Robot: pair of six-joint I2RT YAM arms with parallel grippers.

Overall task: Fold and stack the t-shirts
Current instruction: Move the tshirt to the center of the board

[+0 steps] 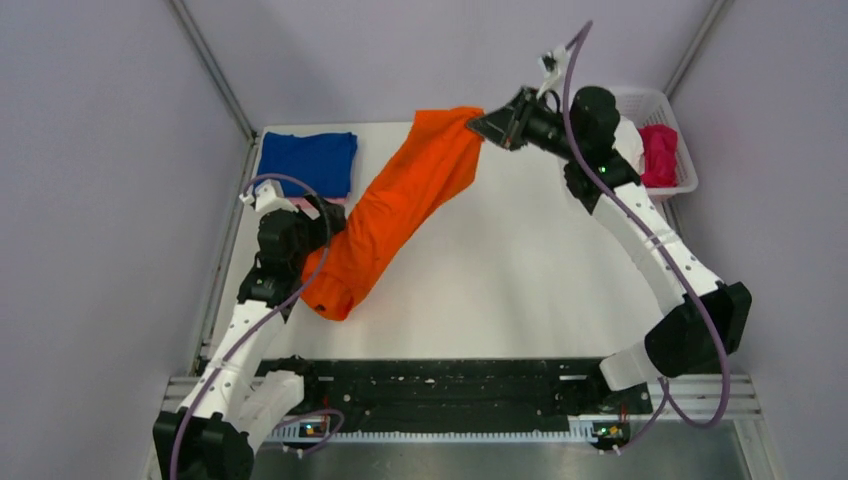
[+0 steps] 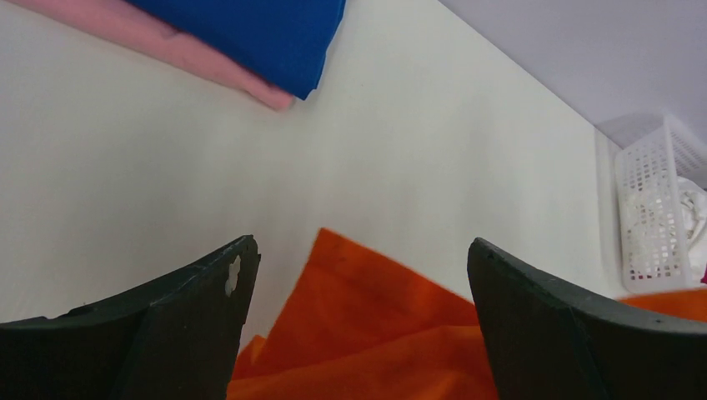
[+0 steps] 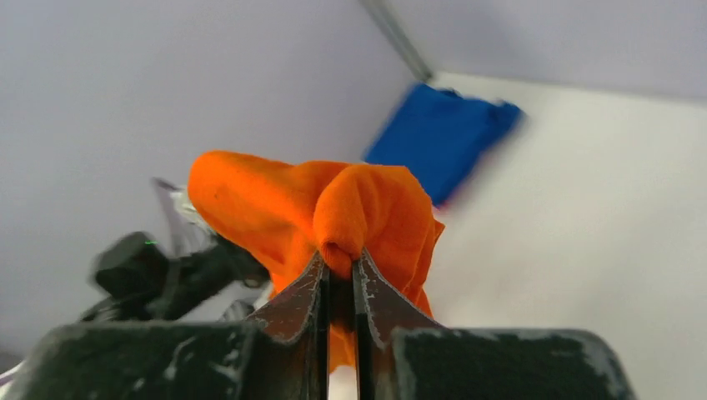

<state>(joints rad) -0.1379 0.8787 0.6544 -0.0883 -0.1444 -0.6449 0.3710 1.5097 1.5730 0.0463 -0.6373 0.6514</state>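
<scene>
The bright orange t-shirt [image 1: 400,205] hangs stretched in a long band from the far middle down to the near left of the table. My right gripper [image 1: 484,124] is shut on its upper end, pinching a fold of orange cloth [image 3: 367,208] between the jaws. My left gripper [image 1: 332,222] is open beside the shirt's lower part, with orange cloth [image 2: 375,325] showing between its spread fingers [image 2: 200,325]. The royal blue t-shirt [image 1: 308,162] lies folded at the far left on top of the pale pink t-shirt [image 2: 158,37]. The magenta t-shirt [image 1: 658,153] sits in the basket.
A white plastic lattice basket [image 1: 660,105] stands at the far right corner, holding the magenta cloth and white cloth [image 2: 688,208]. Grey walls close in the table on the left, back and right. The black rail of the arm bases [image 1: 440,385] runs along the near edge.
</scene>
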